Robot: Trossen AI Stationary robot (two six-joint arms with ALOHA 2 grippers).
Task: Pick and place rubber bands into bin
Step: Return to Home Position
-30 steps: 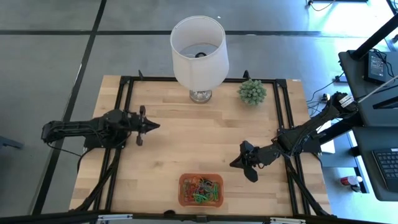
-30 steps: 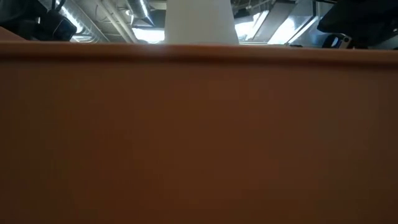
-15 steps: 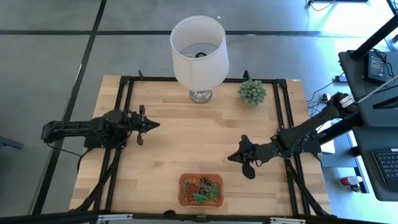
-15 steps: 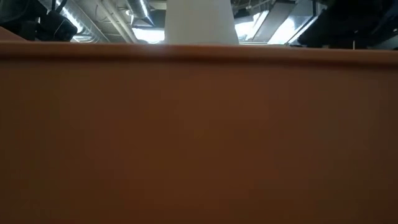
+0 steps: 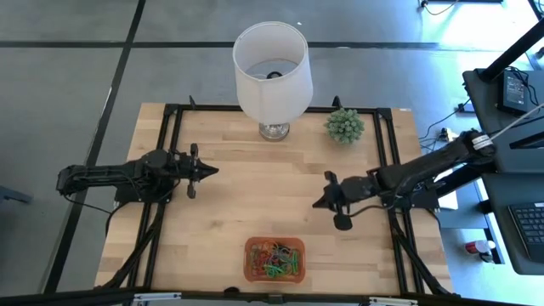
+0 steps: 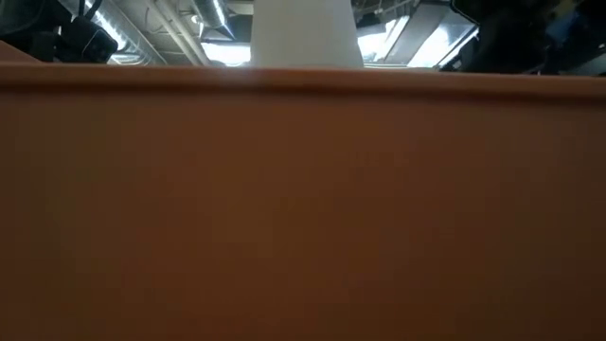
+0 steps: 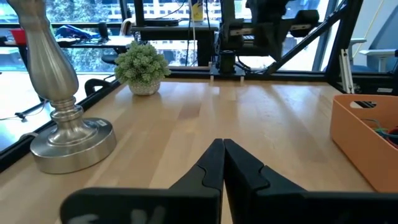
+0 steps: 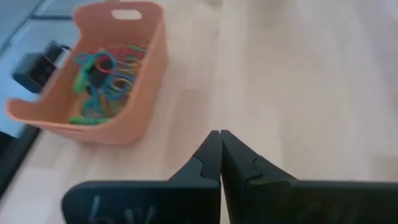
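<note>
The orange bin (image 5: 274, 259) rests on the wooden table near its front edge, holding a heap of coloured rubber bands (image 5: 276, 256). In the right wrist view the bin (image 8: 93, 74) and its rubber bands (image 8: 106, 81) also show. My right gripper (image 5: 319, 203) hangs shut and empty above the table, to the right of the bin and farther back. My left gripper (image 5: 212, 171) stays shut and empty over the table's left half. In the low view the bin's wall (image 6: 303, 208) fills the picture.
A lamp with a white shade (image 5: 272, 66) and metal base (image 7: 65, 140) stands at the far edge, a small green potted plant (image 5: 344, 125) beside it. A black frame (image 5: 391, 144) runs along the table's sides. Bare wood lies between the grippers.
My right gripper has moved toward the table's far edge, away from the bin, and has rolled about its own axis. The bin and its rubber bands have stayed in place.
</note>
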